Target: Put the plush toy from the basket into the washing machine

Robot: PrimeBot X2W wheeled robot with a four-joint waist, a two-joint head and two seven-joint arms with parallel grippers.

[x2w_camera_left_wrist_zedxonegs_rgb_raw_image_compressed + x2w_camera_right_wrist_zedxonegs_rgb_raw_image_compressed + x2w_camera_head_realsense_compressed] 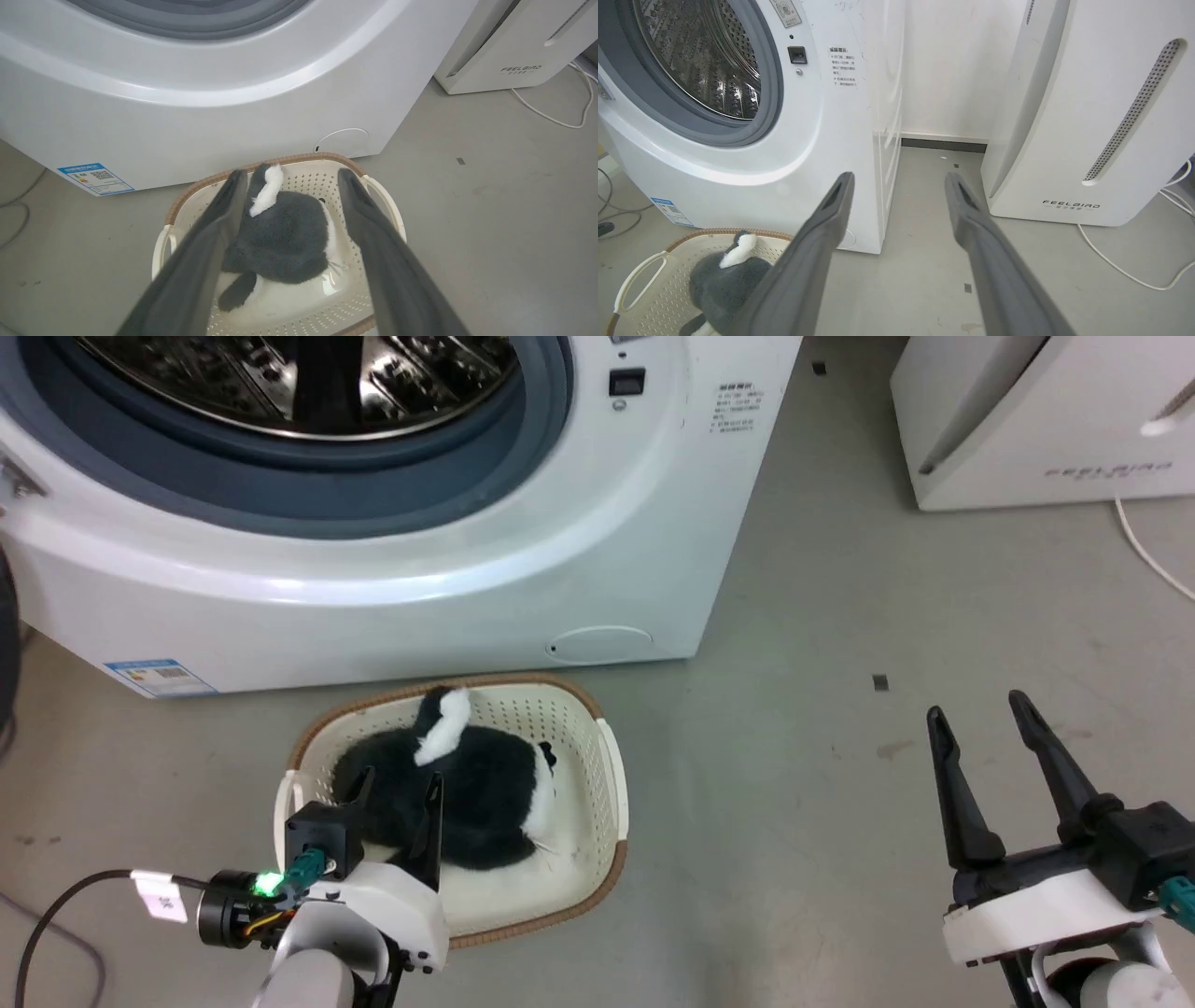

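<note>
The black-and-white plush toy (476, 784) lies curled in the cream basket (597, 775) on the floor, right in front of the washing machine (392, 569). The washer's porthole stands uncovered, its steel drum (700, 60) shining inside. My left gripper (397, 784) hangs open over the basket's near left side, fingers spread above the toy (280, 238) without touching it. Well to the right, over bare floor, my right gripper (980, 709) is open and holds nothing. The basket (644, 275) and toy (724, 280) also appear at the lower left of the right wrist view.
A white FEELBIRD appliance (1036, 420) stands at the back right, with a white cable (1148, 555) trailing over the grey floor. A gap (934, 186) runs between it and the washer. A dark cable (56, 915) leads to my left wrist.
</note>
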